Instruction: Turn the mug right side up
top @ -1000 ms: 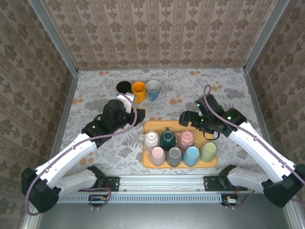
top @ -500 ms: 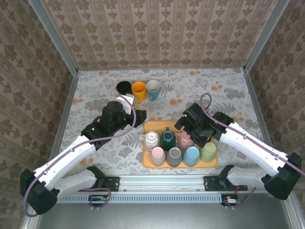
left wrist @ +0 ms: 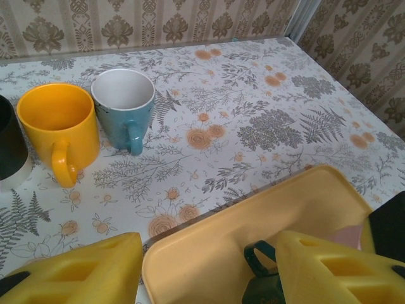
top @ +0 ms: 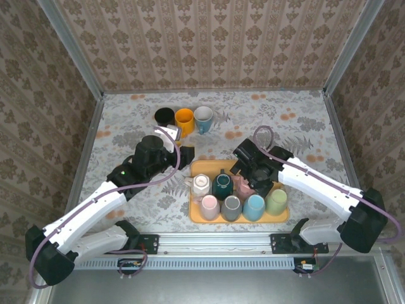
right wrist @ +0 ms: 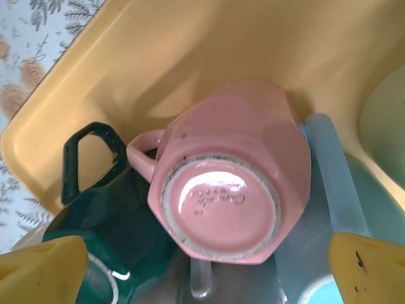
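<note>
A pink mug (right wrist: 228, 183) stands upside down in the yellow tray (right wrist: 190, 50), base up, handle to the left in the right wrist view. My right gripper (right wrist: 205, 269) hangs directly over it, open, one yellow finger on each side and clear of its walls. From the top view the right gripper (top: 251, 172) covers most of the pink mug (top: 243, 187). My left gripper (left wrist: 205, 272) hovers open over the tray's back left corner (left wrist: 209, 234) with nothing between its fingers; in the top view the left gripper (top: 180, 152) sits just left of the tray (top: 196, 166).
Several more mugs crowd the tray: a dark green one (right wrist: 107, 202) touching the pink mug's left, a light blue one (right wrist: 329, 209) and a pale green one (right wrist: 386, 126) to its right. Black (top: 164, 116), orange (top: 184, 118) and blue (top: 204, 118) mugs stand upright at the back.
My right arm has swung left and down over the tray until its gripper is above the pink mug. The left arm has hardly moved.
</note>
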